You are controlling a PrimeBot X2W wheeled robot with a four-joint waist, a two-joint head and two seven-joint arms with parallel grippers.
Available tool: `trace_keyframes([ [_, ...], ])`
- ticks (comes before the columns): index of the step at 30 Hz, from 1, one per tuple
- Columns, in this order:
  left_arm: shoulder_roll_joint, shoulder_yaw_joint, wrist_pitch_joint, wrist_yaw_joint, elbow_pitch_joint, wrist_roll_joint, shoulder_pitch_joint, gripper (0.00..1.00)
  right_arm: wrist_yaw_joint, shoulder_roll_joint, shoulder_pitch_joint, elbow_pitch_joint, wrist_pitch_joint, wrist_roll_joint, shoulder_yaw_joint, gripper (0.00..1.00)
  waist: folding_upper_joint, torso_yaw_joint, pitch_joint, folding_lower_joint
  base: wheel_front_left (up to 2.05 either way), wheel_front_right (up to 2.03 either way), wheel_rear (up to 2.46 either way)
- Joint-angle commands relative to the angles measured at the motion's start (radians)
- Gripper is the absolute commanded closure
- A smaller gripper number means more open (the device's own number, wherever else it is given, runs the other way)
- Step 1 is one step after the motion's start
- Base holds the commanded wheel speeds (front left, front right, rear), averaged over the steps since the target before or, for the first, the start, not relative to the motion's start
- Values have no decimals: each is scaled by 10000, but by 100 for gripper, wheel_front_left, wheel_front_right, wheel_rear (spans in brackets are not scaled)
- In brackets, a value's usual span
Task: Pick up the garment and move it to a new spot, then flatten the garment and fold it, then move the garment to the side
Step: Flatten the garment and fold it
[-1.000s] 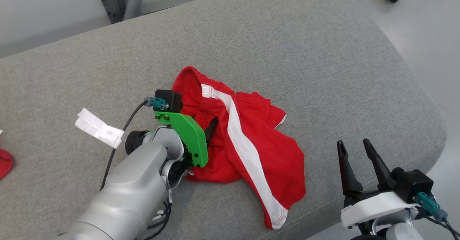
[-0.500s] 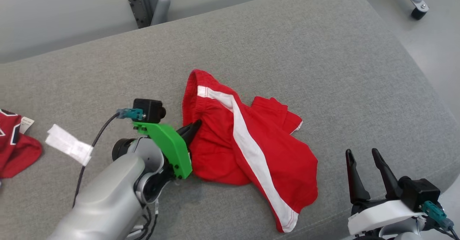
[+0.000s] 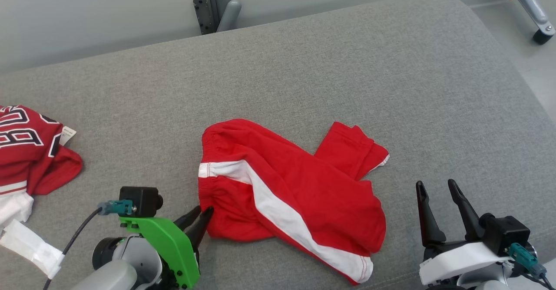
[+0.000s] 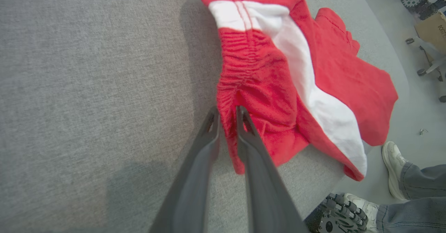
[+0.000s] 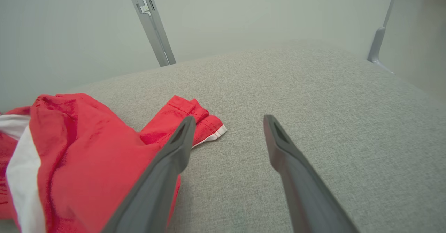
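Garment edge is nipped thinly at the clenched left gripper tips; a quick pull could slip it free. The right gripper stands spread, empty.

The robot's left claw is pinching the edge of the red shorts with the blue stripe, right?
Not quite. The stripe is white, not blue, as the left wrist view shows. The rest is right: the left gripper is pinching the edge of the red shorts.
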Motion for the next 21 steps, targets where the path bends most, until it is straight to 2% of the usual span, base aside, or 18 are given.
trace_keyframes([
  [1,233,-80,-92,213,-163,330,82,0,-12,-26,-88,-20,-34,-89,51,0,0,-44,23,0,0,0,0],
  [4,840,-286,-131,847,-716,1078,145,0,-12,-26,-171,-78,-34,-43,16,0,0,-270,35,0,0,0,0],
  [8,1854,-316,-32,1806,-2190,1665,378,0,-11,-24,30,-121,-34,45,-132,0,0,-526,85,0,0,0,0],
  [12,1840,-520,251,2254,-3834,2445,-306,0,-11,-18,210,-105,-34,111,-220,0,0,-555,199,0,0,0,0],
  [16,689,-1588,1421,1949,-4086,3507,-1659,0,-12,-24,-14,-110,-34,331,-310,0,0,-652,422,0,0,0,0],
  [17,689,-1588,1421,1949,-4086,3507,-1659,0,-12,-24,-14,-110,-34,331,-310,0,0,-652,422,0,0,0,0],
  [18,-235,-2085,1957,1712,-3704,3754,-2322,0,-11,-18,-178,-138,-34,416,-267,0,0,-766,560,0,0,0,0],
  [19,-235,-2085,1957,1712,-3704,3754,-2322,0,-11,-18,-178,-138,-34,416,-267,0,0,-766,560,0,0,0,0],
  [21,-1104,-2477,2457,1391,-3060,3871,-2903,0,-12,-24,-255,-122,-33,523,-234,0,0,-905,669,0,0,0,0],
])
